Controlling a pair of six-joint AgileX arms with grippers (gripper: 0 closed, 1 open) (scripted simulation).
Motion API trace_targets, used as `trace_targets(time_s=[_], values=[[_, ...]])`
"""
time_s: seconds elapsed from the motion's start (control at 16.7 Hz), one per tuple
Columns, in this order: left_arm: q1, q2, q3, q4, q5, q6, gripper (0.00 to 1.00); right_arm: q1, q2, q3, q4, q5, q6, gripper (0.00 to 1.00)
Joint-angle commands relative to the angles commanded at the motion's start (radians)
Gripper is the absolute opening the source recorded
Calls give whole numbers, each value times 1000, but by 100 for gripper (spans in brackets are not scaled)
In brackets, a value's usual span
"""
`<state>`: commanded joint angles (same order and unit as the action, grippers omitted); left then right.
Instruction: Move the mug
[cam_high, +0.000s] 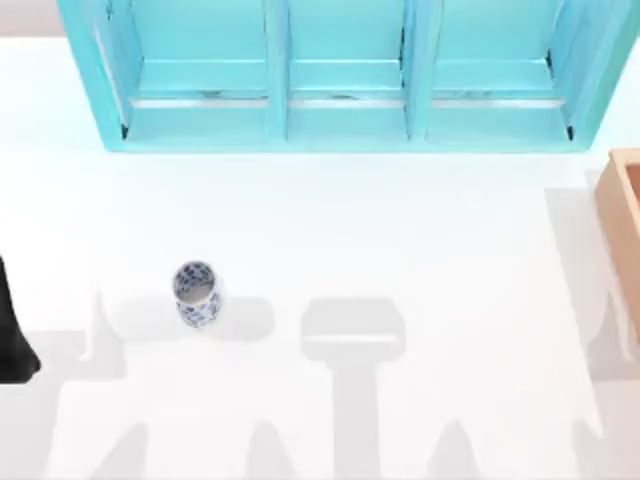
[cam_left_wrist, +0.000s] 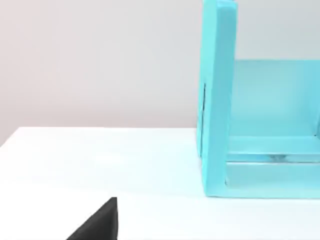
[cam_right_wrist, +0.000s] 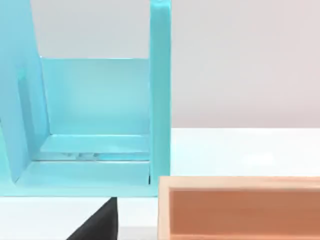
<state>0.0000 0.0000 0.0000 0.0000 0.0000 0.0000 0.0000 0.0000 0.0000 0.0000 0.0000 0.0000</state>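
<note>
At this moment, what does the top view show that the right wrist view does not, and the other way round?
Top view alone: the mug standing upright on the white table, left of centre, nothing touching it, and a black part of the left arm at the table's left edge. Right wrist view alone: the wooden box's long side and inner wall, seen close, and the plain wall behind the table. Both: the turquoise shelf unit at the table's far edge, the wooden box beside it on the right, and the white tabletop.
</note>
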Motion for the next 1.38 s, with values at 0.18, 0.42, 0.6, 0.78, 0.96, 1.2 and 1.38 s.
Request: trace_targets(time_s=[0.18, 0.42, 0.6, 0.78, 0.96, 1.2, 1.38], values=[[-4, 10, 10, -9, 0, -3, 100, 0, 0, 0, 0, 0, 0, 100], [-52, 156, 156, -126, 2, -46, 100, 0, 0, 0, 0, 0, 0, 100], [-114, 378, 362, -282, 4, -102, 100, 0, 0, 0, 0, 0, 0, 100], [-187, 683, 609, -473, 5, -170, 100, 0, 0, 0, 0, 0, 0, 100], [-263, 1016, 866, -678, 5, -243, 100, 0, 0, 0, 0, 0, 0, 100], [-358, 1406, 1183, -937, 6, -336, 100, 0, 0, 0, 0, 0, 0, 100], [-419, 1640, 1390, -1098, 6, -395, 100, 0, 0, 0, 0, 0, 0, 100]])
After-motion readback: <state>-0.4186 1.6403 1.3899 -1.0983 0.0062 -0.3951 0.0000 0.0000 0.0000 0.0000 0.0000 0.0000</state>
